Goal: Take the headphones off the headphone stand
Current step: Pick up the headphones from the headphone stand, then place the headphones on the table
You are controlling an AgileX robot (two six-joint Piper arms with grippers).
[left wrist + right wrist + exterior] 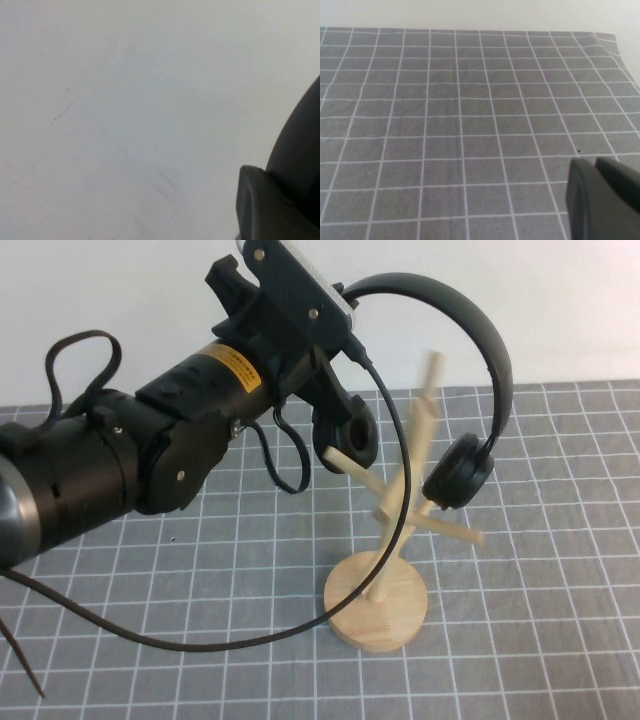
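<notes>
Seemingly mid-lift, the left gripper point(345, 305) at upper centre clamps the headphones point(470, 350), hovering around the headphone stand point(405, 510); the right gripper point(600, 200) is parked, grip unclear.

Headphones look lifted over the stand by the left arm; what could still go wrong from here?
1. The headphones hang with the right ear cup level with the pegs of the headphone stand; it may snag and tip the stand.
2. The left pincer, at the headband's left end, has an unseen grip; slipping is possible.
The right pincer hovers over the mat.
</notes>
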